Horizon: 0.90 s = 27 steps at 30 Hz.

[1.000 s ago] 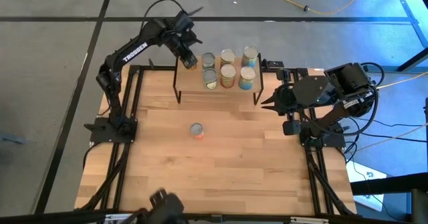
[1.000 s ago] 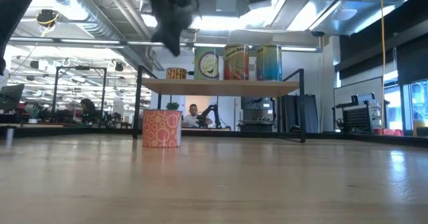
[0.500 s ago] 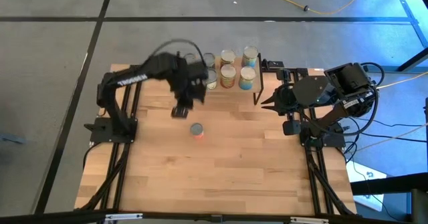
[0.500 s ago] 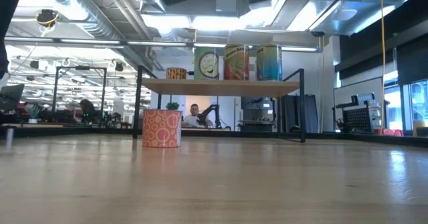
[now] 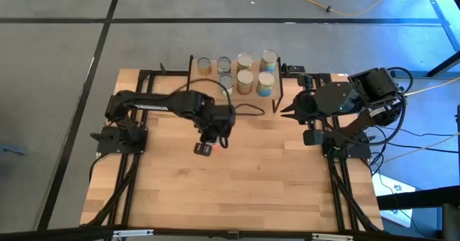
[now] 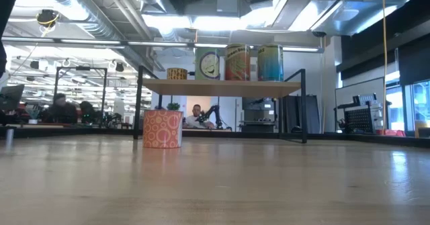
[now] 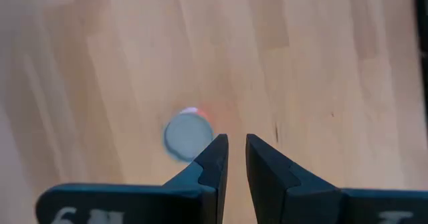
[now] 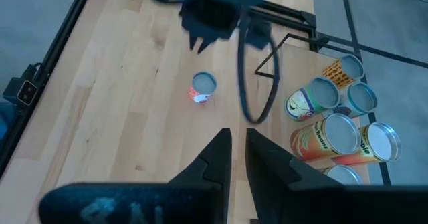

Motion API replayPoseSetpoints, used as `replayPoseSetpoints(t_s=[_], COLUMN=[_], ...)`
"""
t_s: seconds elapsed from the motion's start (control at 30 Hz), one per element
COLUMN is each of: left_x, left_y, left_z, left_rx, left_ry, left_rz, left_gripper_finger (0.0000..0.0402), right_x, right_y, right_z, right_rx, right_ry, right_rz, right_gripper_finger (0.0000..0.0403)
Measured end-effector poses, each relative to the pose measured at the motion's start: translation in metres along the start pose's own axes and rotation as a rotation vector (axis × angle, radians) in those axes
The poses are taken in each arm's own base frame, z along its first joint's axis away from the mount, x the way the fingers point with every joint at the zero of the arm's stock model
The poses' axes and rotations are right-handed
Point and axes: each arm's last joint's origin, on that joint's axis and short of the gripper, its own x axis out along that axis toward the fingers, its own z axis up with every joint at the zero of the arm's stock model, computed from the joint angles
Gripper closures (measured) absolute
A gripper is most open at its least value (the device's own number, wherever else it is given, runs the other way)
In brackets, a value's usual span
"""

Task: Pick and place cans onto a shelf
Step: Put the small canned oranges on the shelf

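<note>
One orange-red can with a silver top stands upright on the tabletop, also in the low view and the right wrist view. My left gripper hovers above it, pointing steeply down, its fingers shut with only a narrow slit and nothing between them; the can lies just beside one fingertip's line. Several cans stand upright on the shelf at the far edge. My right gripper waits raised at the shelf's right end, shut and holding nothing.
The shelf's black wire legs stand just beyond the lone can. Bare wood stretches toward the near edge. Black arm frames run along both table sides. People and desks show in the room behind in the low view.
My left gripper has swung from the shelf's far-left end toward the table's near edge and middle, rolling its wrist as it went, and now hangs over the lone can. The small can it was beside stays on the shelf. The lone can has not moved.
</note>
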Motion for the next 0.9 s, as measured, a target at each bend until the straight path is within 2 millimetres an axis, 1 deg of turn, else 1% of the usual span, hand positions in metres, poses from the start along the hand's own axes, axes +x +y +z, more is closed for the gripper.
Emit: replayPoseSetpoints(t_s=[0.1,0.17,0.23,0.33,0.43,0.57,0.73,0.9], left_x=[0.025,0.041,0.059,0.085,0.103,0.121,0.131,0.143], left_y=[0.001,0.002,0.003,0.001,-0.001,-0.003,-0.006,-0.011], left_z=[-0.006,-0.009,-0.016,-0.023,-0.032,-0.038,-0.043,-0.05], left_rx=[-0.07,-0.116,-0.157,-0.139,-0.129,-0.103,-0.081,-0.071], left_ry=[0.06,0.065,0.097,0.109,0.133,0.111,0.119,0.12], left_rz=[-0.001,0.009,0.012,0.024,0.066,0.077,0.153,0.152], left_gripper_finger=[0.0353,0.0354,0.0356,0.0354,0.0354,0.0356,0.0354,0.0355], right_x=[0.0,0.0,0.0,0.0,0.0,0.0,0.0,0.0], right_y=[0.0,0.0,0.0,0.0,0.0,0.0,0.0,0.0], right_z=[0.0,0.0,0.0,0.0,0.0,0.0,0.0,0.0], right_rx=[-0.001,-0.001,-0.001,-0.001,-0.001,-0.001,0.0,0.0], right_ry=[0.001,0.001,0.001,0.001,0.001,0.001,0.001,0.0], right_rz=[0.0,0.0,0.0,0.0,0.0,0.0,0.0,0.0], right_gripper_finger=[0.0355,0.0355,0.0355,0.0355,0.0355,0.0355,0.0355,0.0355])
